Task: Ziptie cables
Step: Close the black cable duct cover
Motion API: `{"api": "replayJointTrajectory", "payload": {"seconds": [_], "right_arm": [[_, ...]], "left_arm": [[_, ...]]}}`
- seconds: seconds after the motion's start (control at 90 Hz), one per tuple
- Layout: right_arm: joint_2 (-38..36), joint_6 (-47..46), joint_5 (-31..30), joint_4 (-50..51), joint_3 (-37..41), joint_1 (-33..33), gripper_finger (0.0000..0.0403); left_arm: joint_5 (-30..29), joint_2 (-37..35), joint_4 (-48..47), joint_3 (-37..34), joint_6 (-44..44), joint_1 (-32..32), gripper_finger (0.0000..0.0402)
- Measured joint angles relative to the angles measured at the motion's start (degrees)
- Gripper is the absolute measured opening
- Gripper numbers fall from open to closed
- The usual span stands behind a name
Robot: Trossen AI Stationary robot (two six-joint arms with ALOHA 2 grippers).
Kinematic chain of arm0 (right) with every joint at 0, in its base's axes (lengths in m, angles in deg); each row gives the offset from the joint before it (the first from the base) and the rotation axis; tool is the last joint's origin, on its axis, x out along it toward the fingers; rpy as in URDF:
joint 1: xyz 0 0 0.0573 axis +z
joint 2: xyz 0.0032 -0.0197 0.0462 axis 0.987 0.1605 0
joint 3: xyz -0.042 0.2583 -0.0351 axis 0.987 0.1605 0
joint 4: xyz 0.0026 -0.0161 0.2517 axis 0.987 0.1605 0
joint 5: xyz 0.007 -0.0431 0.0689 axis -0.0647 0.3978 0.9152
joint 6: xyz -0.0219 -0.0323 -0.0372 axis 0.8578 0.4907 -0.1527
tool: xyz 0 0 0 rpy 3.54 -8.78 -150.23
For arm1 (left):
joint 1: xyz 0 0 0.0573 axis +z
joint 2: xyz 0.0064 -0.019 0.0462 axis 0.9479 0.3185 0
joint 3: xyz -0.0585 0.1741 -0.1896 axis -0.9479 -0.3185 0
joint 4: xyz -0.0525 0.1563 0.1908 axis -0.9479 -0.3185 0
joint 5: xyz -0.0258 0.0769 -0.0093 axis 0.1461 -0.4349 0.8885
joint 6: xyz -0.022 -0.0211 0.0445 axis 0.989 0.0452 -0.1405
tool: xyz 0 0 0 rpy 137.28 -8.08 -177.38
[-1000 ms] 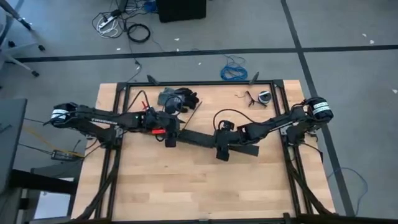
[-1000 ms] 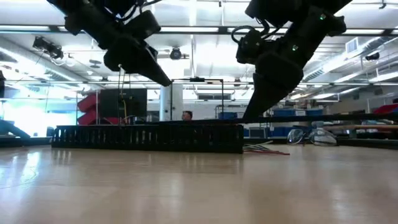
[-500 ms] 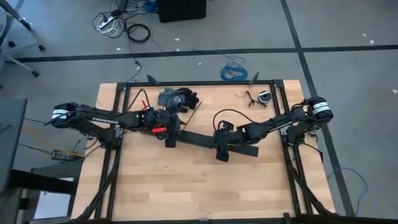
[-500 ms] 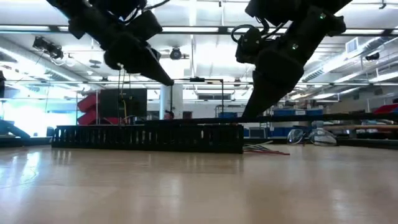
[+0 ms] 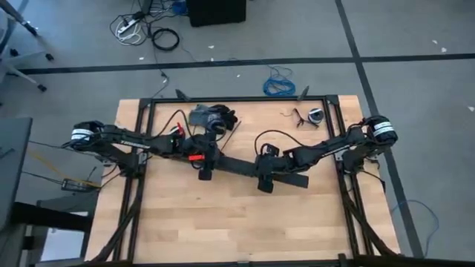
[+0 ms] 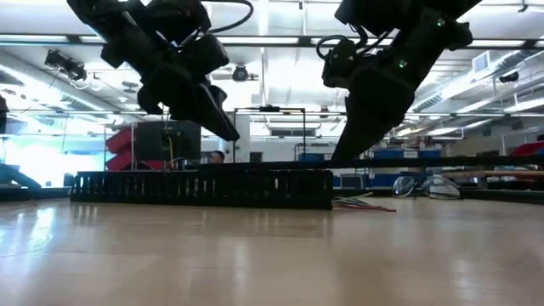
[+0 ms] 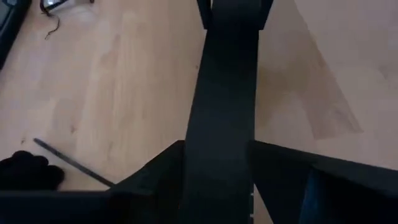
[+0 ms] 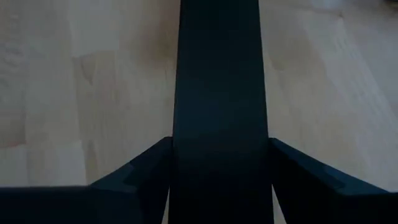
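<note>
A: Largest first: what lies on the table [image 5: 223,222]?

B: A long black strip [image 5: 236,166] crosses mid-frame in the high view. My left gripper [image 5: 203,173] hovers above its left end, my right gripper [image 5: 264,183] sits nearer its right end. In each wrist view the strip fills the gap between the dark fingers, but I judge only the right gripper clamped on it.

A: And the cables [image 6: 365,204]?

B: In the low view, thin coloured wires lie flat on the table at mid-right, just beyond the strip's end, apart from both grippers.

A: Progress?

B: I judge it early: the wires lie loose, no tie is visible around them. Gathering and tying remain.
</note>
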Motion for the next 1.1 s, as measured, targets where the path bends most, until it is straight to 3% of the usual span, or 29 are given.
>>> {"api": "replayJointTrajectory", "payload": {"seconds": [0.311,0.833,0.956,1.1], "right_arm": [[0.0,-0.8,0.1,0.0,0.0,-0.1,0.0229],[0.0,-1.0,1.1,0.4,0.0,-0.7,0.0229],[0.0,-1.0,1.1,0.4,0.0,-0.7,0.0229],[0.0,-1.0,1.1,0.4,0.0,-0.7,0.0229]], "left_arm": [[2.7,2.1,0.8,0.0,0.8,0.0,0.0168],[2.0,4.6,3.3,0.0,-0.3,0.0,0.0165],[2.0,4.6,3.2,0.0,-0.9,0.0,0.0139],[2.0,4.6,3.2,0.0,-2.4,0.2,0.0071]]}}
